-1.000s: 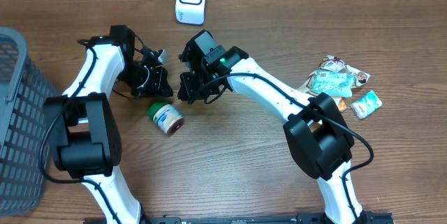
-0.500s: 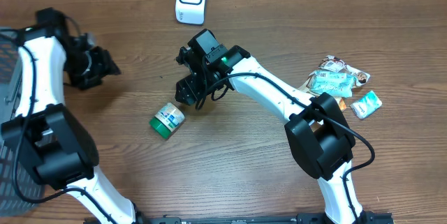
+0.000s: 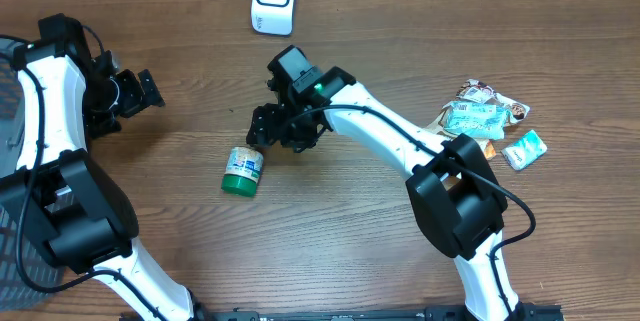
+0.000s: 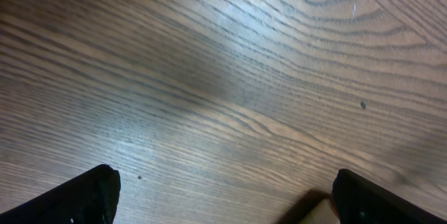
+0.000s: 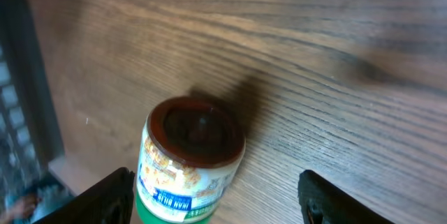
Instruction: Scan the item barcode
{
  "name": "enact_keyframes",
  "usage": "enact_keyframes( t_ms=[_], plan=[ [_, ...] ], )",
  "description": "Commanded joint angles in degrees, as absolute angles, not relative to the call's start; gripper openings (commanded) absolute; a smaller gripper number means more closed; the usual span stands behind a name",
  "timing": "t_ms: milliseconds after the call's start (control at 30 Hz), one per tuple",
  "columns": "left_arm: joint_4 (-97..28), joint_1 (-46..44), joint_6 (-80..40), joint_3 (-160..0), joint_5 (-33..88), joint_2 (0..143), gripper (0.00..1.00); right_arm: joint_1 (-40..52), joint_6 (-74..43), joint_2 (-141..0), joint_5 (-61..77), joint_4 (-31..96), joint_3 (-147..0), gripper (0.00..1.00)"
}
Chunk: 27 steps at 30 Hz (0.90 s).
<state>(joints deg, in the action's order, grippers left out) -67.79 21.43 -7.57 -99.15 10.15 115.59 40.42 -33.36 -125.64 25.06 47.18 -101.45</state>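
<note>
Wood-grain table (jar lying mid-surface, basket at left)

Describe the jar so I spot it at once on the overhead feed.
On the wooden table, find the right gripper near the centre of the overhead view. Just below it a small jar lies on its side. It is the only round container, green-capped with a white-and-blue label; the snack packets far right are flat.

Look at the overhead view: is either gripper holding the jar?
No, the jar lies on the table, apart from the left gripper and the right gripper.
</note>
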Motion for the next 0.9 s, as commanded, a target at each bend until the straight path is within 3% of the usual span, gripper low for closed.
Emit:
enact_keyframes(
  t_ms=[0, 600, 867],
  plan=[
    [-66.78, 21.69, -8.16, -98.63, 8.95, 114.74, 1.0, 44.62, -44.95, -124.64, 15.66, 46.35, -101.84, 0.73],
    [-66.81, 21.69, -8.16, -98.63, 8.95, 114.74, 1.0, 50.92, -45.28, -129.99, 11.2, 42.78, -101.84, 0.71],
    [-66.81, 21.67, -8.16, -98.63, 8.95, 114.74, 1.0, 48.66, -18.52, -130.8, 20.56, 45.78, -101.91, 0.7]
  ],
)
